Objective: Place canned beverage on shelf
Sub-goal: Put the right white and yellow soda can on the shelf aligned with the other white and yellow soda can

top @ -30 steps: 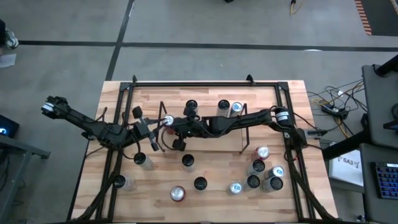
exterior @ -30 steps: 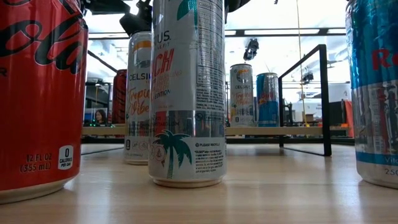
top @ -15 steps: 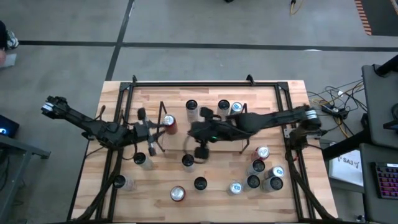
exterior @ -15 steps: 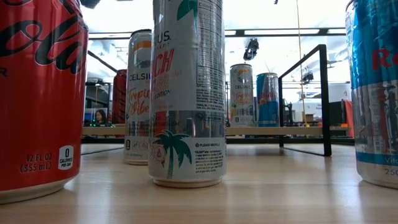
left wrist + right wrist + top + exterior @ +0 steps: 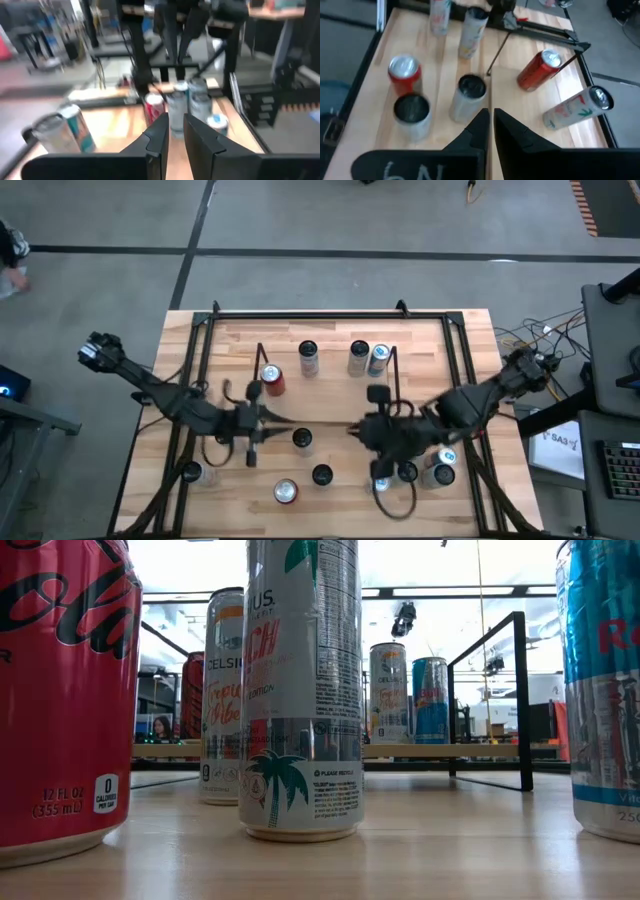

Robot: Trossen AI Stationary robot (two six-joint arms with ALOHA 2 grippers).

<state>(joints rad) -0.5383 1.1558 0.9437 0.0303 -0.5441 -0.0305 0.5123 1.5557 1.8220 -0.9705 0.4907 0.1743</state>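
Note:
The shelf [image 5: 393, 380], a low rack with black wire end frames, stands at the far middle of the table. Upright on it are a red can [image 5: 270, 378] at its left end and three more cans [image 5: 358, 357] farther right. Loose cans [image 5: 302, 440] stand on the table in front of it. My left gripper [image 5: 264, 421] hovers shut near the shelf's front left corner, holding nothing. My right gripper [image 5: 357, 428] is shut and empty in the air in front of the shelf's right half, and looks down on the loose cans [image 5: 470, 89]. The low view shows no gripper.
A cluster of cans [image 5: 425, 465] crowds the near right of the table. Single cans stand at the near left [image 5: 192, 473] and near middle [image 5: 286, 492]. The black tubular frame [image 5: 330, 314] runs around the table. In the low view, big cans [image 5: 300, 690] stand close.
My right gripper has drawn back from the red can at the shelf's left end, toward the table's right and near edges, and has risen. My left gripper has swung toward the near edge and turned toward the table's right. The red can stays upright on the shelf.

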